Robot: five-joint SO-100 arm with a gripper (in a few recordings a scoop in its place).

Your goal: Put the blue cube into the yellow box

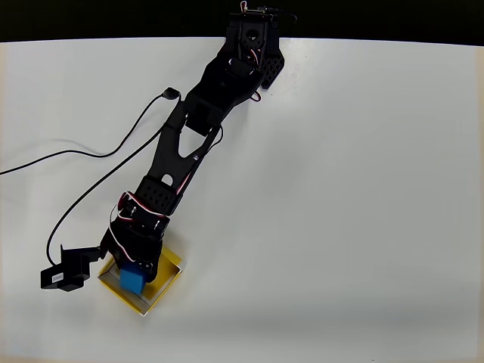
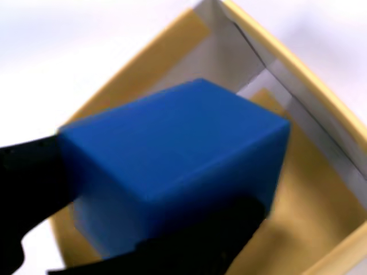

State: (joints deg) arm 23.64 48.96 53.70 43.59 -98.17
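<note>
- I am opening my gripper around the blue cube, with my black fingers at its left and lower faces in the wrist view.
- In the overhead view my gripper is sitting over the yellow box, and the blue cube is showing at its tip, inside the outline of the box.
- In the wrist view the yellow box is lying right beneath the cube, its floor and whitish rims spreading out behind it; I cannot tell whether the cube is touching the floor.
- My black arm is stretching diagonally across the white table from the top edge down to the lower left.
- A black cable is trailing over the table on the left of my arm.
</note>
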